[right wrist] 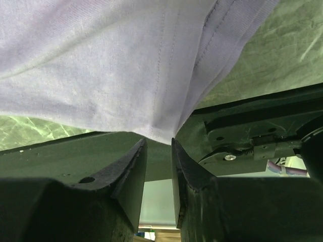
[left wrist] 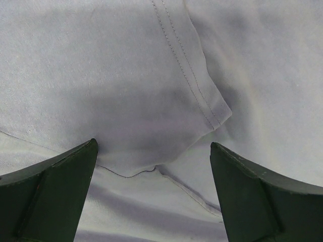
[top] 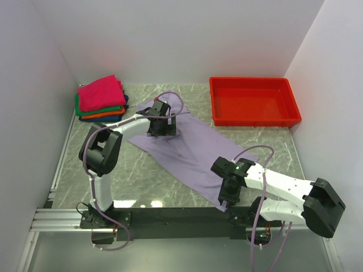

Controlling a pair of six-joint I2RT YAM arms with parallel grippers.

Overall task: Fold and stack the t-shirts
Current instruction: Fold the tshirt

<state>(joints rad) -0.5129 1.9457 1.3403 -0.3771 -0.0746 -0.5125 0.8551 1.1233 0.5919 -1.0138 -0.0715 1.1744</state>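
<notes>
One lilac shirt (top: pixel 190 150) lies spread left of the tray (top: pixel 254 122). The right end effector (right wrist: pixel 159 166) reaches for its near corner with nearly closed jaws, likely to lift it for a fold. The left end effector (left wrist: pixel 154 191) hangs wide open and empty over a sleeve (left wrist: pixel 192 91). A folded stack (top: pixel 101 99) sits further left of the tray. The tabletop (top: pixel 142 181) is green-veined marble, and the walls (top: pixel 170 34) are white.

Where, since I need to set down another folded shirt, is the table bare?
Bare green marble table between red plastic tray and pale lavender t-shirt; also near-left, beside that shirt. Crowded: centre, and back-left stack of folded t-shirts.
</notes>
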